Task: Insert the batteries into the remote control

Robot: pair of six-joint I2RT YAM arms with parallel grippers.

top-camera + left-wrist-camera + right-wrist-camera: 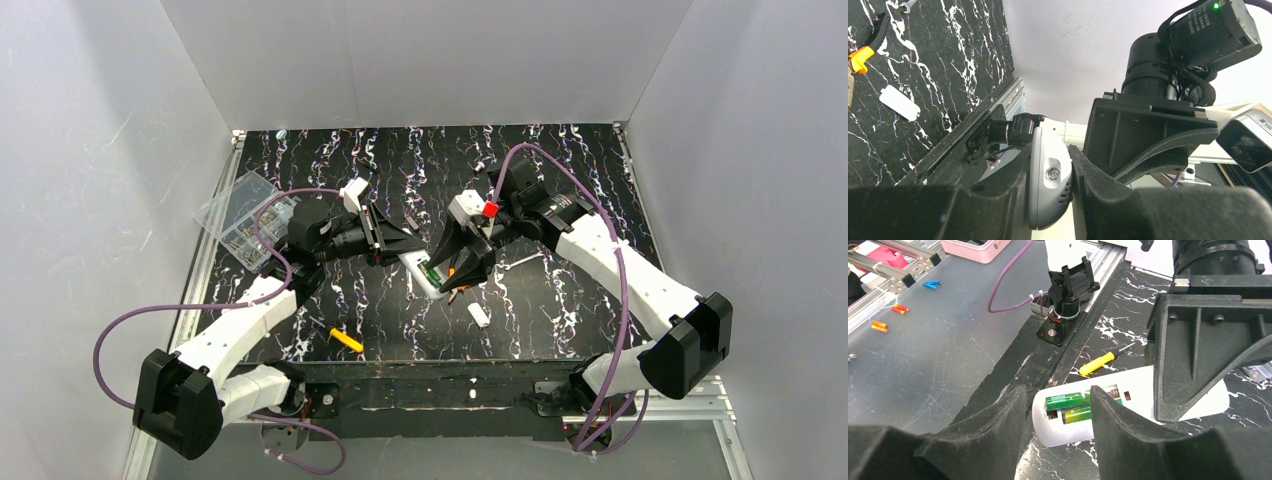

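The white remote control (1133, 390) is held back-up above the black marbled table, its battery bay uncovered. Two green batteries (1068, 401) lie side by side in the bay, and the upper one looks slightly raised at its near end. My left gripper (1050, 185) is shut on one end of the remote (1048, 175), and it also shows in the right wrist view (1193, 355). My right gripper (1058, 392) is open, its fingers straddling the batteries just above the bay. In the top view the remote (420, 270) is held above mid-table between the left gripper (412, 243) and the right gripper (458, 278).
A loose white cover piece (478, 315) lies just in front of the remote. A yellow-handled screwdriver (347, 340) lies near the front edge, left of centre. A clear plastic parts box (243, 218) stands at the table's left edge. White walls enclose three sides.
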